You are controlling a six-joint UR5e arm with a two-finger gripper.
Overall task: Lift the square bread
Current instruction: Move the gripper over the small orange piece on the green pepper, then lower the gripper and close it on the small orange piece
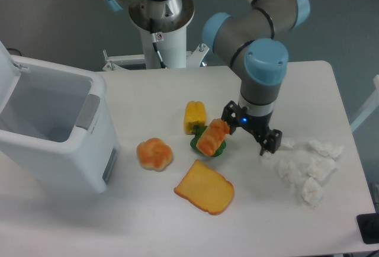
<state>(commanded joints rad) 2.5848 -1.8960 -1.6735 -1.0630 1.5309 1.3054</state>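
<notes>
The single camera view shows the white surface (pixel 148 97) from above and in front. The bread (pixel 212 137) lies tilted near the middle, propped on a green pepper (pixel 208 147), with a yellow pepper (pixel 195 116) just behind it. A round bun (pixel 154 153) sits to its left and a flat toast slice (pixel 205 187) lies nearer the camera. The end effector (pixel 251 134) hangs just to the right of the bread, its fingers spread wide and holding nothing; one finger (pixel 230 116) appears right at the bread's upper end, the other (pixel 272 141) near the edge of a heap of crumpled white paper (pixel 308 168). Whether the near finger touches the bread cannot be told. A white bin (pixel 53 132) with its lid raised stands at the left.
</notes>
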